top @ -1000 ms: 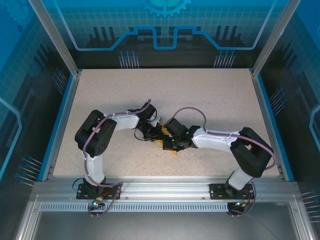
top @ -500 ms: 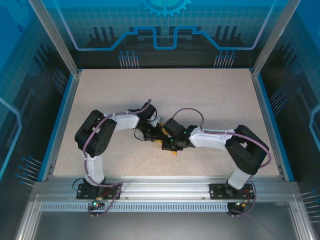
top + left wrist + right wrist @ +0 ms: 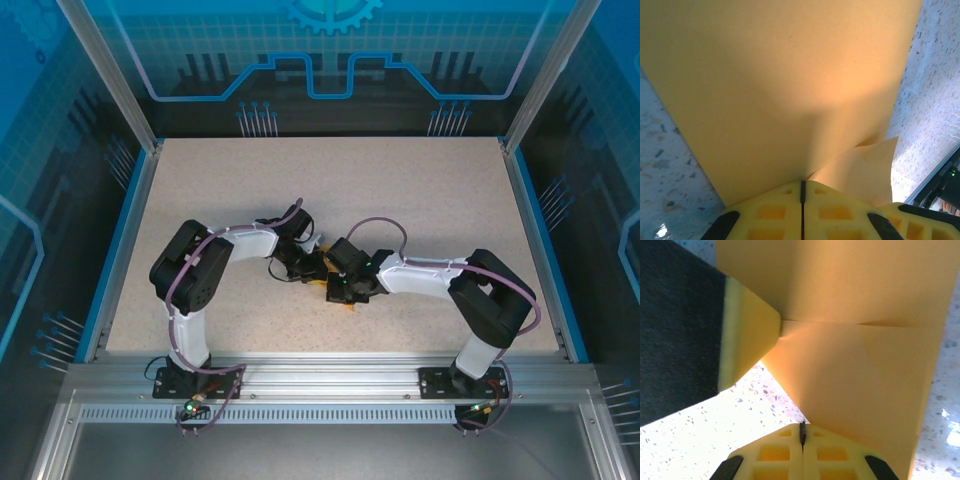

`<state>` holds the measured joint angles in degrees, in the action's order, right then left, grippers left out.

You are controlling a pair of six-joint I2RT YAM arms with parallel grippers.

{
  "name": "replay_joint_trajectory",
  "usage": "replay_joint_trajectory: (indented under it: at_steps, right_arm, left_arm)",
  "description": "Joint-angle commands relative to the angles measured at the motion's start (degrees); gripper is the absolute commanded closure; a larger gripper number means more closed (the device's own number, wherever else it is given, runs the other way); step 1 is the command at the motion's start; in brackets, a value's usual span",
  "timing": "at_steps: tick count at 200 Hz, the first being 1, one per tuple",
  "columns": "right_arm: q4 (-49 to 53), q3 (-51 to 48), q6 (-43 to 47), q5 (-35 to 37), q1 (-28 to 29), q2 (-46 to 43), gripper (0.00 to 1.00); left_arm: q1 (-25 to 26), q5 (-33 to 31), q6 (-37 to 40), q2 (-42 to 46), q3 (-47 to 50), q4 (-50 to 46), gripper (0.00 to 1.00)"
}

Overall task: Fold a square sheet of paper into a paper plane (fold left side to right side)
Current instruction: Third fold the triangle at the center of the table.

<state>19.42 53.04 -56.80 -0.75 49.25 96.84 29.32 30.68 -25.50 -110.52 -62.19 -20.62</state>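
Paper (image 3: 346, 303) sits in the middle of the table (image 3: 400, 190), a little toward the near edge. It is pinched between the two claws where they meet, and from above only slivers of orange show under the wrists.

The left arm (image 3: 190, 275) rises from its base at the near left and bends at a raised elbow. Its forearm reaches right across the table, with the wrist tipped down. The right arm (image 3: 490, 300) mirrors it: up from the near right base, a sharp elbow, then the forearm runs left and low to the centre. The left claw (image 3: 310, 270) and right claw (image 3: 336, 288) end up just beside each other, pointing roughly at one another.

In the left wrist view the left claw (image 3: 802, 192) has its yellow fingers pressed together with only a thin seam between them, clamped on an edge of the paper (image 3: 780, 90). The sheet rises broad and smooth away from the fingers, and a smaller flap sticks out to the right. The speckled table shows on both sides.

In the right wrist view the right claw (image 3: 802, 435) is likewise closed tight on the paper (image 3: 855, 365), which spreads up and to the right with a horizontal crease across it. One yellow finger (image 3: 747, 335) of the left claw comes in from the left on its black mount. Its tip touches the paper at the end of that crease.
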Motion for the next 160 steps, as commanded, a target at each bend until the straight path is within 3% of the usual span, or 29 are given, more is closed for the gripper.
replay_joint_trajectory:
  at_steps: [1, 160]
  right_arm:
    - [3.4, 1.7, -1.0, 1.2, 0.6, 1.4, 1.0]
    - [9.8, 1.3, -3.1, 2.7, 0.6, 1.2, 1.0]
  left_arm:
    - [0.6, -6.4, 1.2, -1.7, 0.8, -3.6, 0.92]
    - [0.6, -7.1, 1.5, -2.2, 0.2, -4.2, 0.92]
